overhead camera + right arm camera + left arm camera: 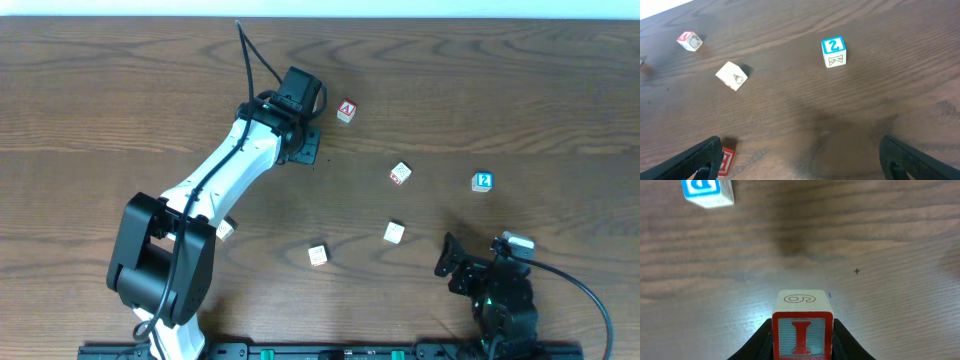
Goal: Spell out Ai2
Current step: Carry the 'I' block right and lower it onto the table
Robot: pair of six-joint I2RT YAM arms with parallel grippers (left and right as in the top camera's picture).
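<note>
My left gripper (802, 347) is shut on a wooden block with a red letter I (802, 330), low over the table. In the overhead view this gripper (303, 148) hides the block. The block with a red A (346, 111) lies just right of it and shows far off in the right wrist view (690, 41). The blue 2 block (482, 181) lies to the right, ahead of my right gripper (478, 258), and shows in the right wrist view (833, 51). The right gripper (800, 160) is open and empty.
Other loose blocks lie at mid-table (400, 174), (394, 233), (318, 255), and one is half hidden by the left arm (225, 229). A blue-lettered block face (707, 191) sits ahead of the left gripper. A red-faced block (726, 161) lies beside the right gripper's left finger.
</note>
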